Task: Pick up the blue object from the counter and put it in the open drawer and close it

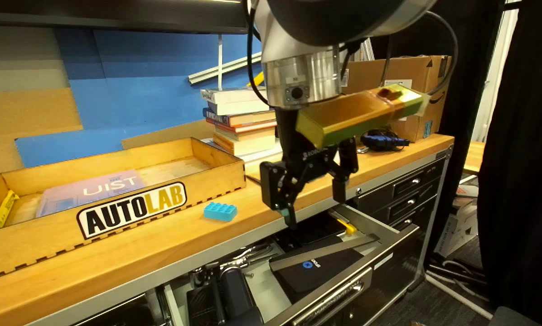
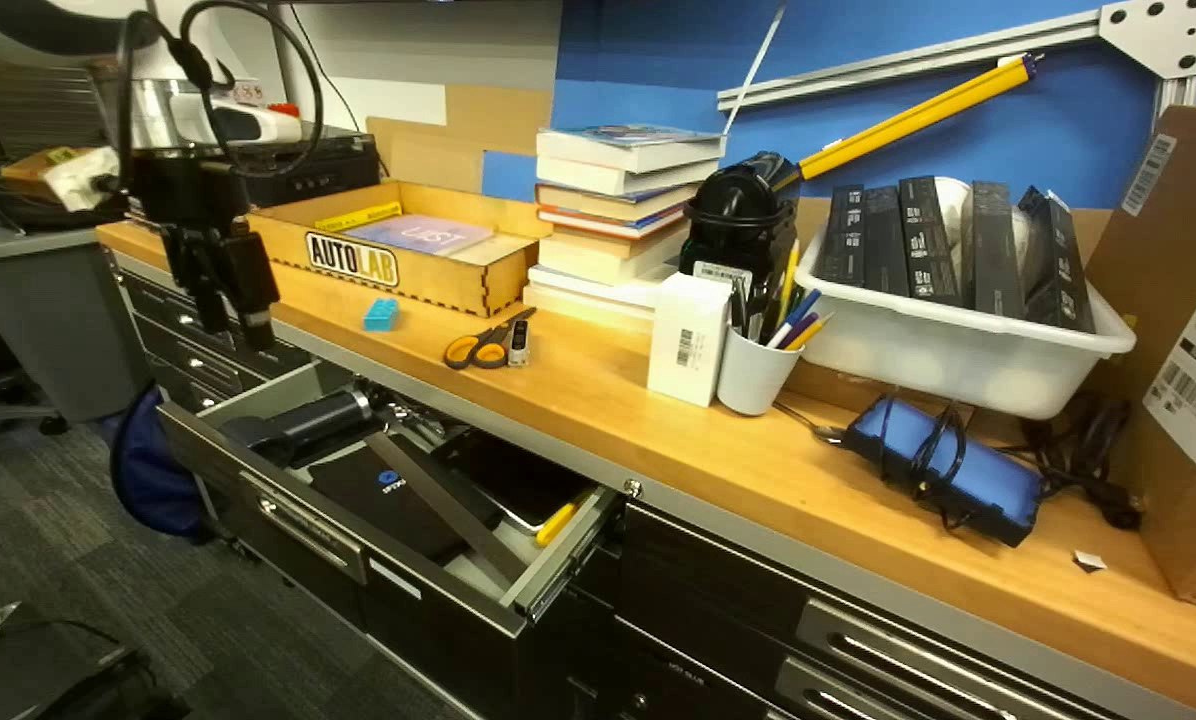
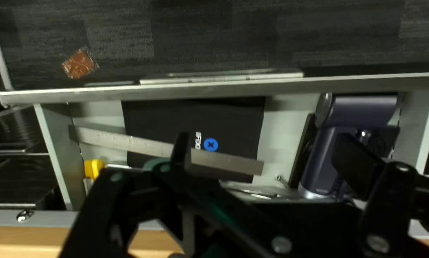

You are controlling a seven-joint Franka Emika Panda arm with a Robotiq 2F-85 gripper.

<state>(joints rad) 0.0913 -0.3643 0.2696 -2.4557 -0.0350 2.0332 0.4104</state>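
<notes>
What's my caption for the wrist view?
Open black hand above an open grey metal drawer containing a long silver ruler.

One claw [image 1: 315, 206] — one blue block [image 1: 220, 212], one ruler [image 3: 148, 145]

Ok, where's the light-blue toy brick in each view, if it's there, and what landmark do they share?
In an exterior view: the light-blue toy brick, left of and below centre, on the wooden counter.
In an exterior view: the light-blue toy brick, left of centre, slightly above mid-height.
Wrist view: not in it.
Shared landmark: the round blue logo on the black case in the open drawer.
</notes>
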